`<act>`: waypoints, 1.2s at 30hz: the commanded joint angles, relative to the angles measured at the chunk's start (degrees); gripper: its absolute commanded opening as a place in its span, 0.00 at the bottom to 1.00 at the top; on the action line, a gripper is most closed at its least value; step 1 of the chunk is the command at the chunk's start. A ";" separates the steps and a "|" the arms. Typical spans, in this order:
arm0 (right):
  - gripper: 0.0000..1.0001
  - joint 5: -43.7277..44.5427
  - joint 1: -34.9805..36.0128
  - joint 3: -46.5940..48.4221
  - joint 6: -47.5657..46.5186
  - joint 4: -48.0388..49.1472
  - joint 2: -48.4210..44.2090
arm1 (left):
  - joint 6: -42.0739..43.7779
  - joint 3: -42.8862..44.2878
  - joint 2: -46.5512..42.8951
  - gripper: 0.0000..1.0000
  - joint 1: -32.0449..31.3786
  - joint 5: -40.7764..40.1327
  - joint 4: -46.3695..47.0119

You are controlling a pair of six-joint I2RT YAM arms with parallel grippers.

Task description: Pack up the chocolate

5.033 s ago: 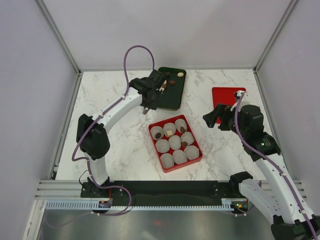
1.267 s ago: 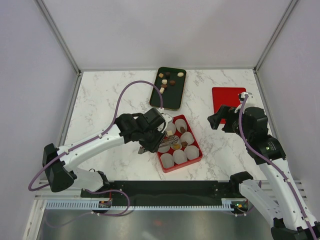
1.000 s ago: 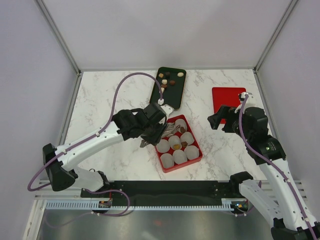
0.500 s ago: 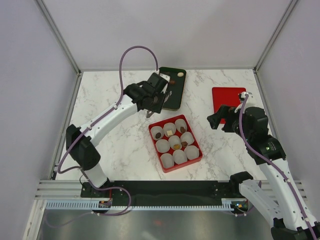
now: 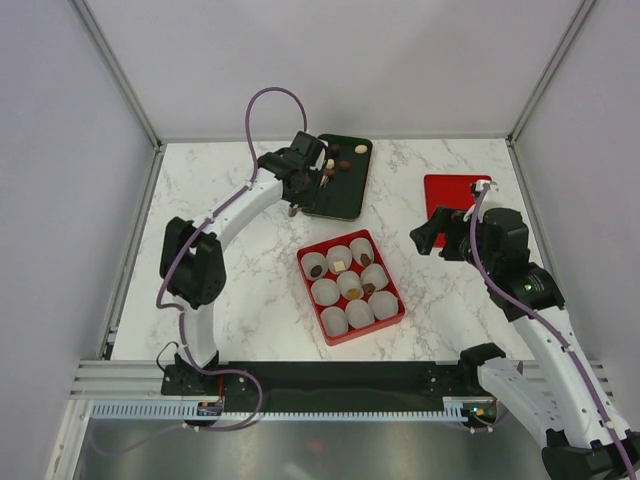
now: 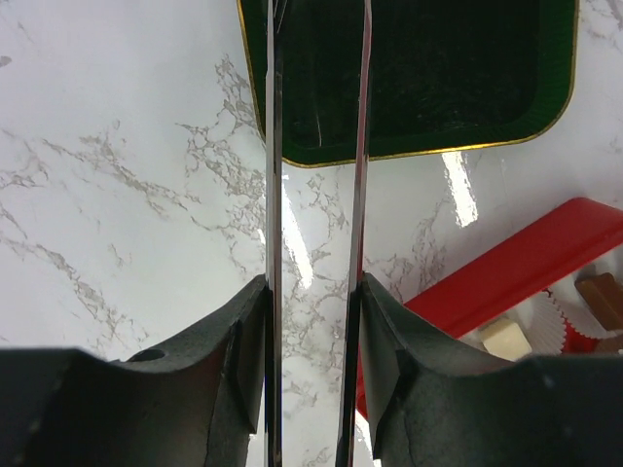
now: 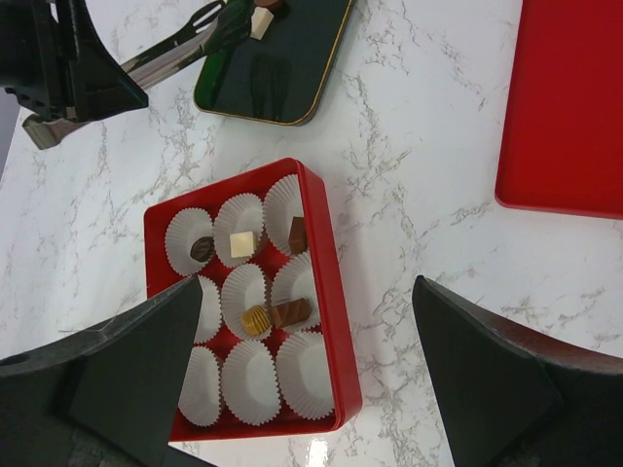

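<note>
My left gripper is shut on metal tongs, whose two blades run out between my fingers over the dark green tray. In the right wrist view the tongs end beside a cream cube of chocolate on the tray; whether they pinch it I cannot tell. Several chocolates lie on the tray. The red box holds paper cups; several hold chocolate: a dark oval, a white cube, a tan piece, brown bars. My right gripper is open, empty, to the right of the box.
A flat red lid lies at the back right, also in the right wrist view. Grey walls and a metal frame close in the marble table. The box's front row of cups holds nothing.
My left arm carried the tongs to the red box, a tan chocolate now sits in the middle cup, and the arm swung back to the green tray. The right arm barely moved.
</note>
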 commanded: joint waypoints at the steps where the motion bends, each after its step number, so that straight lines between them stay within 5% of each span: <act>1: 0.98 0.13 -0.11 0.48 -0.50 2.94 0.42 | 3.43 2.70 1.78 0.47 0.56 1.86 4.46; 18: 0.98 0.66 -0.11 0.92 -0.85 3.46 2.53 | 5.02 5.34 8.82 0.46 1.53 1.95 4.82; 36: 0.98 0.22 -0.11 1.27 -0.15 3.46 0.77 | 4.05 -1.52 0.56 0.38 1.53 3.09 0.61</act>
